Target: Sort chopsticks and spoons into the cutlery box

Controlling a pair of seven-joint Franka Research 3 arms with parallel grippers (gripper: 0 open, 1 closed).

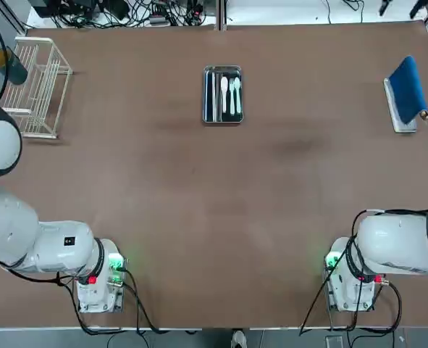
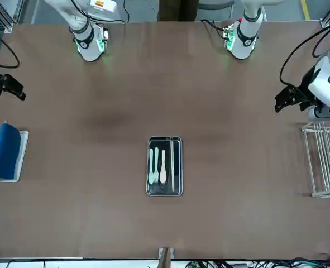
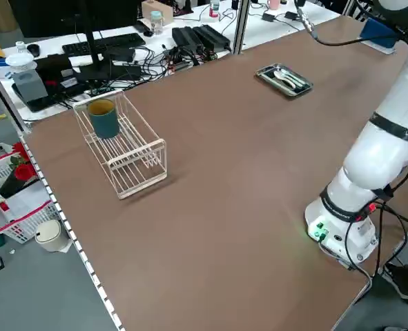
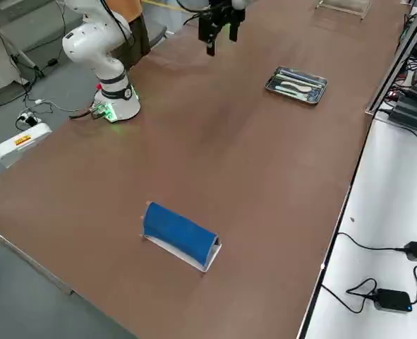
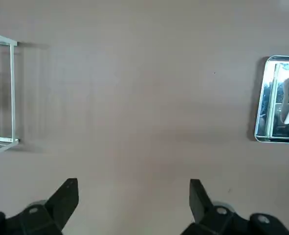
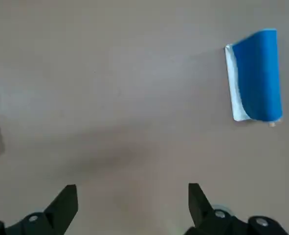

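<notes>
Apparently holding the left gripper (image 5: 134,182) wide and empty toward nine o'clock, the right gripper (image 6: 133,186) likewise toward three, and resting chopsticks (image 1: 214,98) and spoons (image 1: 224,94) lengthwise inside the cutlery box (image 1: 223,122) toward twelve, presumably for fit, with sorting probably finished.

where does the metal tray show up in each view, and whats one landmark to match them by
Top: upper middle, tray
Front: just below centre
Left side: upper right of centre
Right side: upper right
Left wrist: right edge, cut off
Right wrist: left edge, only a sliver
Landmark: the brown tabletop, in all six; the blue object shows in all but left wrist
</notes>
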